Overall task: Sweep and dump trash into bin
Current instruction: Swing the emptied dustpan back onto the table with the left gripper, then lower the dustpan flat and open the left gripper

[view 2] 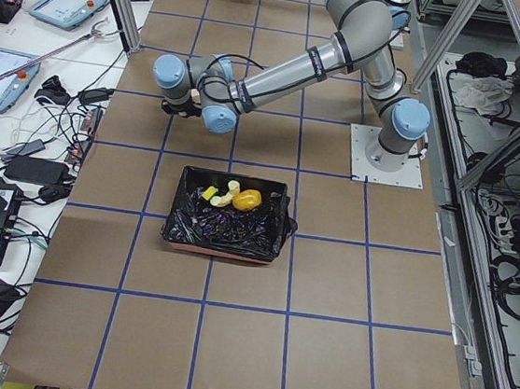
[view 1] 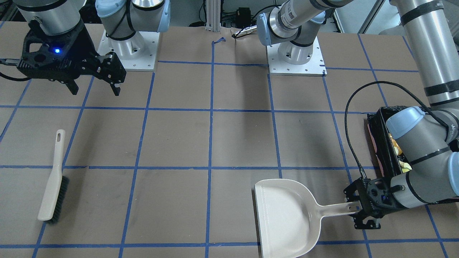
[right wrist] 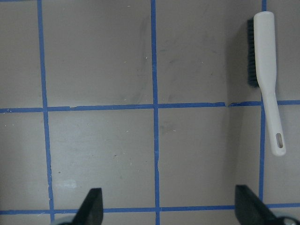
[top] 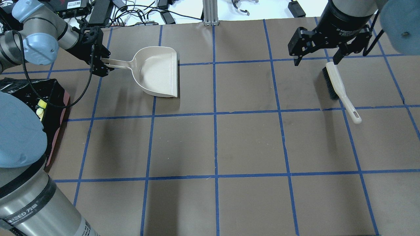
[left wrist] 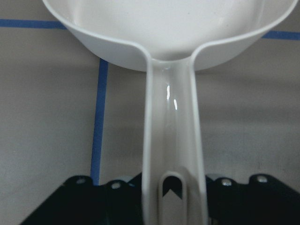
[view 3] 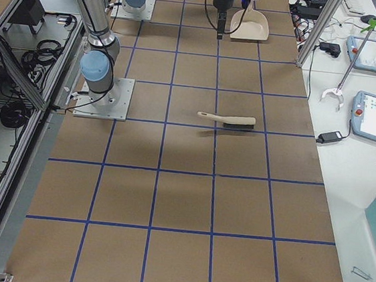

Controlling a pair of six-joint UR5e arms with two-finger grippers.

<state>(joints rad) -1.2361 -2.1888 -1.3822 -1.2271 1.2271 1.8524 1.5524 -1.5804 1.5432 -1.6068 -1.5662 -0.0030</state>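
Clearly, the left gripper point(view 1: 359, 210) had its fingers closed on the very end of the dustpan point(view 1: 287, 215) handle; in the left wrist view black metal pressed against both sides of it. The dustpan was held above the table point(view 1: 179, 136), low and right of centre in the front-facing frame. The right gripper point(view 1: 96, 91) hung above the table in that frame's upper left, fingers spread wide and holding nothing. The brush point(view 1: 53, 179) lay below it in the lower left, well apart from the dustpan. The bin point(view 1: 380, 143) sat at the right edge, just above the left gripper, with yellow scraps point(view 2: 241, 197) in its black liner. The left arm's elbow covered most of the bin there and in the overhead view; only the left side view showed it whole. The left fingertips themselves were cut off at the bottom of the left wrist frame.
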